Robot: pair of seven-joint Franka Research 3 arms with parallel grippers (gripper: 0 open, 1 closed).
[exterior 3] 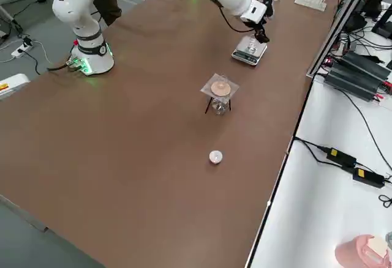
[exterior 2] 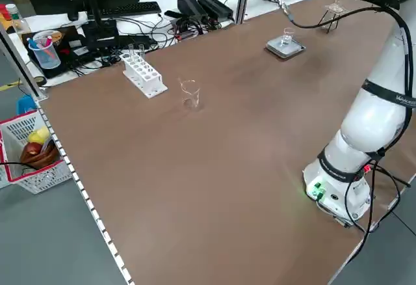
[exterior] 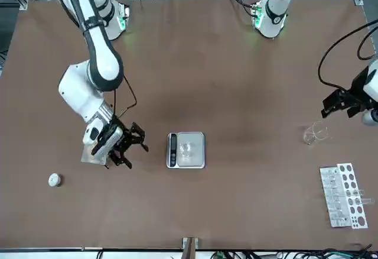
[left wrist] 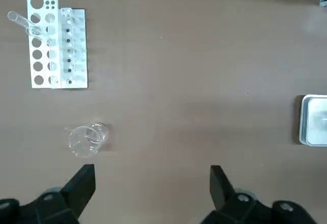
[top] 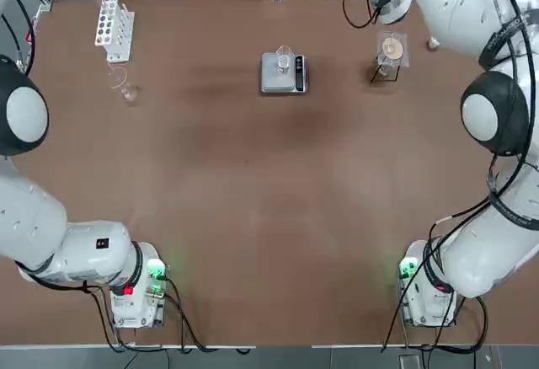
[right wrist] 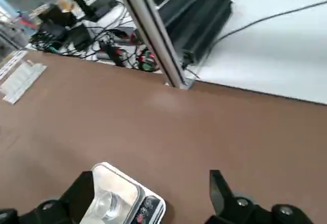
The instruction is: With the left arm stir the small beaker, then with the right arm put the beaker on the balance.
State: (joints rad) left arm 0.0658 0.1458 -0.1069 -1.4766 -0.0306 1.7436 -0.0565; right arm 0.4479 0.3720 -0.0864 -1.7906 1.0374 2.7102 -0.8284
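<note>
Already the beaker is seen standing on the balance, with the right gripper just beside it, fingers wide and empty. Being thin, light, slippery glass, it would be best taken gently around its wall. The left gripper hangs well apart, fingers wide.

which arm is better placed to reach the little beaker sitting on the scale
Right. The right gripper hangs open just beside the balance, where the small beaker stands on the platter. The left gripper, also open, is far off by the test-tube rack.
</note>
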